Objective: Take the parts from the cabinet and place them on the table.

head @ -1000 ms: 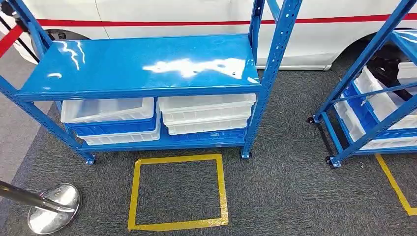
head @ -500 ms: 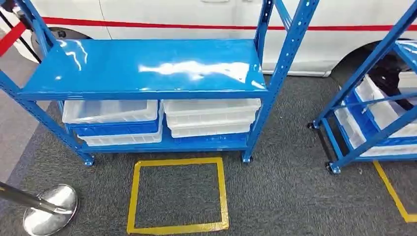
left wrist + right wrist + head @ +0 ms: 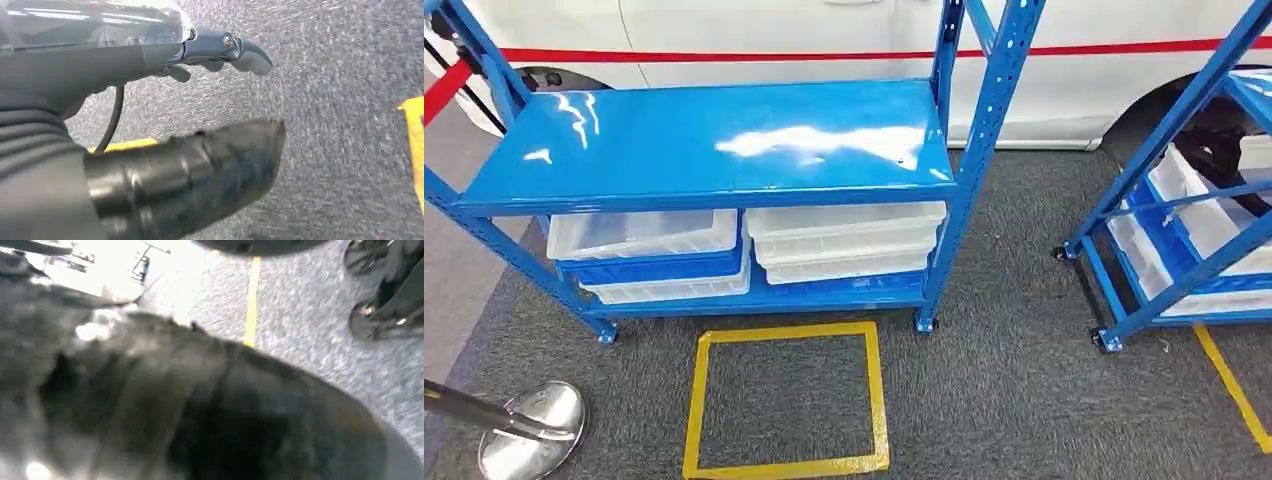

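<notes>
The blue metal shelf rack [image 3: 714, 150] stands before me, clear and blue plastic bins [image 3: 844, 243] stacked on its bottom shelf, under the bare glossy top shelf. My left hand [image 3: 220, 100] hangs over grey carpet [image 3: 1004, 390], fingers apart, holding nothing. My right hand [image 3: 200, 410] is blurred; I cannot tell its state.

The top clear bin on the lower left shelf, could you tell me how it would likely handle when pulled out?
The top clear bin looks like thin translucent plastic, so probably light and slightly flexible. It appears empty, and nested on the blue bin, so it may drag that one along.
</notes>
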{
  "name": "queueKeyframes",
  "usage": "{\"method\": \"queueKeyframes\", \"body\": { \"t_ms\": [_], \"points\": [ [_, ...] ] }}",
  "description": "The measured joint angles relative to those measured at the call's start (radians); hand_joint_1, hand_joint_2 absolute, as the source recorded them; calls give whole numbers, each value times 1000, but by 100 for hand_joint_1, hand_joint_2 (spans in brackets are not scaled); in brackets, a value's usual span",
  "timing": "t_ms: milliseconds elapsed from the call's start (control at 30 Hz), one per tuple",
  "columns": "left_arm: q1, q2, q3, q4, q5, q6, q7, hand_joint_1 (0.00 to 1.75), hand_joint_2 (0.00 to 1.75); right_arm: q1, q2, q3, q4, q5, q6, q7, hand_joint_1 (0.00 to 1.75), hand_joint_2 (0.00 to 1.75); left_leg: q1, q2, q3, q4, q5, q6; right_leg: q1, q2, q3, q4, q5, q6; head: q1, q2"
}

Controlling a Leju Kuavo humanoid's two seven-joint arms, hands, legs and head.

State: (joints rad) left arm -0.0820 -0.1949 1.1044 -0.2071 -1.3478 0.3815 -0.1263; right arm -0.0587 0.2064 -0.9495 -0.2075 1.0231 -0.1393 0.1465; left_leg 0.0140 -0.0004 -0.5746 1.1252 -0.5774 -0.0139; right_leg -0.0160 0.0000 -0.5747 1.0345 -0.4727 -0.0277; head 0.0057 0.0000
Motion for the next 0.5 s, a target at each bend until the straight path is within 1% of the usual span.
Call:
{"method": "queueKeyframes", "body": {
  "t_ms": [33, 67, 100, 133, 167, 200, 233, 267, 300, 367, 400, 433, 467, 500],
  "points": [
    [1, 0, 0, 0, -2, -1, -1, 0, 175, 0, 0, 0, 0, 0, -1, 2, 0, 0, 1, 0, -41, 86, -37, -3, 2, 0, 0, 0, -1, -1, 0, 0],
    [2, -1, 0, 0, -2, -3, -2, 0, 175, 0, 0, 0, 0, 1, -1, 3, 0, 175, 1, 0, -75, 155, -62, -5, 3, -1, -1, 1, -1, -3, 1, 0],
    [2, -1, 0, 0, -2, -8, -4, 0, 175, 0, 0, 0, 0, 3, 0, 6, 0, 175, 1, 0, -95, 193, -65, -6, 5, -1, 0, 1, -2, -4, 0, 0],
    [3, -1, 0, 0, -2, -9, -6, 0, 175, 0, 0, 0, 0, 6, 0, 10, 0, 175, 1, 0, -92, 181, -42, -5, 6, 0, 2, 2, -3, -5, 1, 0],
    [3, -1, 0, 0, -4, -10, -6, 0, 175, -1, 0, 0, 0, 11, 0, 15, 0, 175, 1, 0, -69, 127, -1, -2, 6, 1, 4, 2, -4, -5, 0, 0],
    [3, -1, 0, 0, -6, -10, -6, 0, 175, -1, 0, 0, 0, 18, 1, 18, 0, 175, 0, 0, -27, 36, 51, 4, 7, 3, 8, 2, -5, -4, 0, 0],
    [3, 0, 0, 0, -8, -11, -6, 0, 175, -1, 0, 0, 0, 21, 4, 19, 0, 175, -1, 0, 12, -48, 91, 11, 8, 3, 11, 2, -7, -2, 1, 0],
    [7, 2, -4, 0, -5, -13, -6, 0, 175, 0, 0, 2, 0, 20, 8, 18, 0, 175, -5, 0, 29, -97, 92, 20, 10, 2, 11, 4, -9, 1, 1, 0],
    [9, 4, -17, 0, 6, -19, -6, 0, 175, 0, -1, 12, -2, 13, 12, 15, 0, 175, -7, 0, 33, -112, 89, 20, 14, 3, 8, 8, -11, 6, 1, 0],
    [19, 6, -52, 0, 40, -29, -5, 0, 175, 1, -4, 37, -7, -12, 17, 11, 0, 175, -11, -1, 31, -109, 90, 24, 10, 2, 8, 3, -7, 17, 1, 0],
    [23, 10, -71, 0, 66, -35, -2, 0, 175, 2, -5, 50, -8, -29, 18, 8, 0, 175, -10, -1, 33, -114, 93, 29, 11, 2, 10, 0, -6, 22, 2, 0],
    [27, 10, -84, 0, 85, -42, 0, 0, 175, 4, -10, 62, -11, -45, 19, 6, 0, 175, 1, 4, 41, -126, 102, 39, 12, 3, 11, 7, -13, 28, 1, 0],
    [30, 11, -102, -2, 112, -47, 3, 0, 175, 9, -14, 78, -14, -62, 20, 5, 0, 175, 0, 4, 43, -129, 105, 45, 10, 2, 2, 30, -34, 33, 3, 0],
    [32, 16, -119, -5, 131, -51, 5, 0, 175, 12, -16, 90, -14, -80, 20, 2, 0, 175, 0, 5, 41, -129, 105, 51, 9, 2, -22, 85, -71, 36, 3, 0]
  ]
}}
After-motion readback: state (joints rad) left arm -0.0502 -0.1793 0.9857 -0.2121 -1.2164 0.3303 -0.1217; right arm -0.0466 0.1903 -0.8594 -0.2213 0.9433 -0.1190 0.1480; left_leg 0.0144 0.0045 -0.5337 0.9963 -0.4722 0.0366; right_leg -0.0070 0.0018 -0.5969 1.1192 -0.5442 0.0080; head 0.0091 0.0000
